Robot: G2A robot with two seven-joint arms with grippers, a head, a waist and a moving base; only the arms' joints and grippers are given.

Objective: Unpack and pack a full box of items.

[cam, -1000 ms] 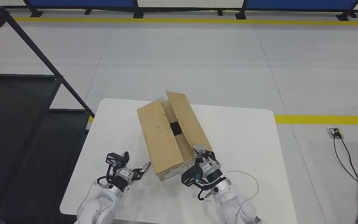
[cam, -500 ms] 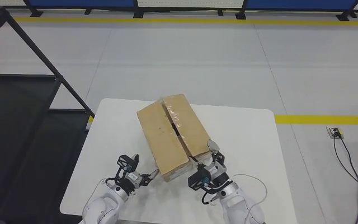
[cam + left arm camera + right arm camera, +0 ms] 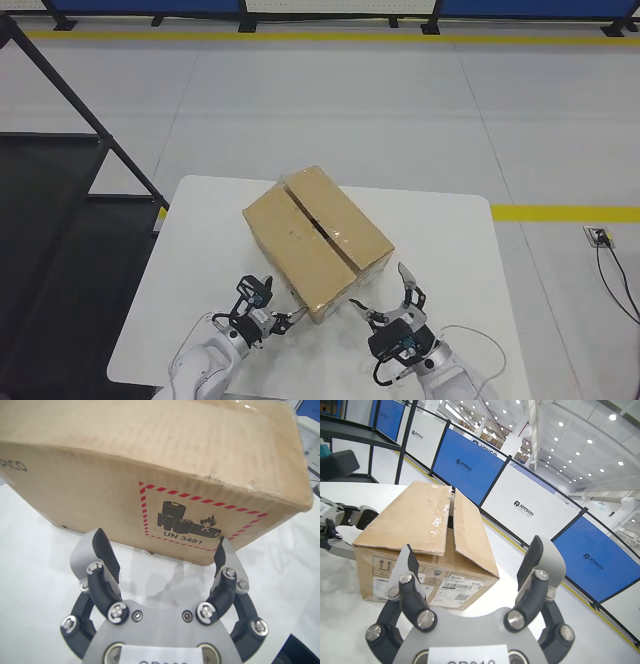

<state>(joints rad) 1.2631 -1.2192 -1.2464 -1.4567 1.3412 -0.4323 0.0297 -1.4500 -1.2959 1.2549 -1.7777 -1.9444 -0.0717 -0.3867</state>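
A brown cardboard box (image 3: 315, 240) stands in the middle of the white table (image 3: 445, 235), set at an angle. Its two top flaps (image 3: 440, 517) lie almost flat with a narrow dark gap between them. My left gripper (image 3: 283, 306) is open at the box's near left corner, its fingertips right up against the side wall that bears a battery warning label (image 3: 185, 522). In the left wrist view my left gripper (image 3: 160, 540) holds nothing. My right gripper (image 3: 383, 292) is open a short way off the box's near end, and its fingers (image 3: 535, 552) are empty. The box's contents are hidden.
A black metal rack (image 3: 60, 200) stands off the table's left side. A thin white cable (image 3: 465, 335) trails by the right arm near the table's front. Bare table lies to the right of the box. Blue and white partition panels (image 3: 525, 505) stand behind.
The raised right flap has come down and both flaps now lie nearly flat. The box has turned and shifted slightly. My right gripper backed off the box; my left gripper moved in against it.
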